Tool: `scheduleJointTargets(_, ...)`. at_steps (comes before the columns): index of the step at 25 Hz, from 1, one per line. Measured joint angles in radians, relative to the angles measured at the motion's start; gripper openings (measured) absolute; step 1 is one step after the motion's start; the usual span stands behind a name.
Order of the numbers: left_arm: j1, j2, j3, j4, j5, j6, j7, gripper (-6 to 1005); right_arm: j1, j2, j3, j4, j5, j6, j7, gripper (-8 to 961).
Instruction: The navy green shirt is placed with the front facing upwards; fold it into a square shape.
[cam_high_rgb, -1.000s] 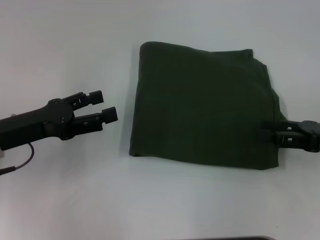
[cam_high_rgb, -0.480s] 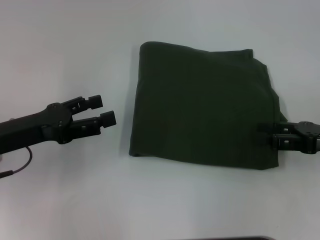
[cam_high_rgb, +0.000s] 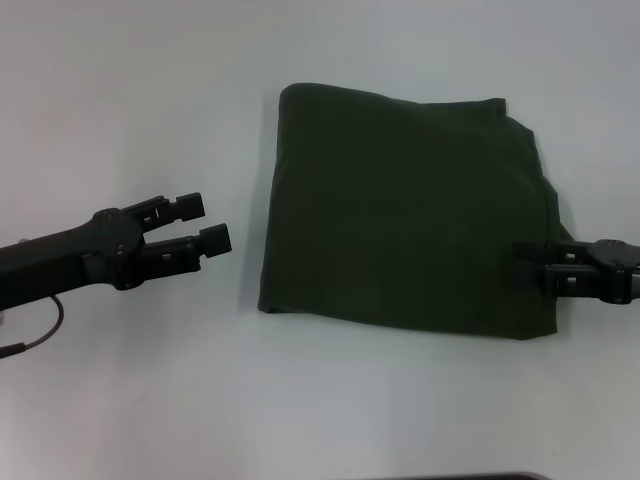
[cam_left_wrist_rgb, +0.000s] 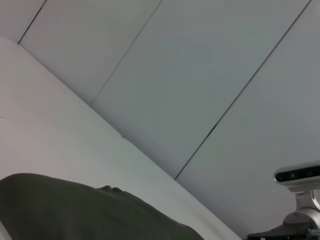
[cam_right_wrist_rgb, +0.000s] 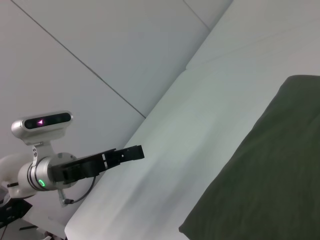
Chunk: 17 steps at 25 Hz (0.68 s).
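Observation:
The navy green shirt (cam_high_rgb: 400, 220) lies folded into a rough square on the white table (cam_high_rgb: 130, 100), plain side up, with no lettering showing. My left gripper (cam_high_rgb: 203, 222) is open and empty, hovering left of the shirt's left edge, apart from it. My right gripper (cam_high_rgb: 528, 266) is at the shirt's right edge, near the lower right corner, over the cloth. The shirt also shows in the left wrist view (cam_left_wrist_rgb: 75, 210) and in the right wrist view (cam_right_wrist_rgb: 270, 175). The right wrist view shows the left gripper (cam_right_wrist_rgb: 125, 154) farther off.
A thin cable (cam_high_rgb: 40, 330) hangs under the left arm at the table's left side. A dark edge (cam_high_rgb: 470, 476) shows at the bottom of the head view. White wall panels (cam_left_wrist_rgb: 200, 75) stand behind the table.
My left gripper has barely moved. My right gripper has barely moved, still at the shirt's right edge. The shirt has not moved.

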<state>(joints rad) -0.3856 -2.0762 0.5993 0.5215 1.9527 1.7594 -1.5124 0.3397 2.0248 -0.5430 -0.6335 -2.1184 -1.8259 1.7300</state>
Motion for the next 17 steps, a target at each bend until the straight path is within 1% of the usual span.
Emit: scheduleJointTargets(17,-0.001,0.001,0.002,0.0,0.0,-0.008,0.0,940,0.002,0.0,0.006,0.0,0.0,0.007,0.005,912)
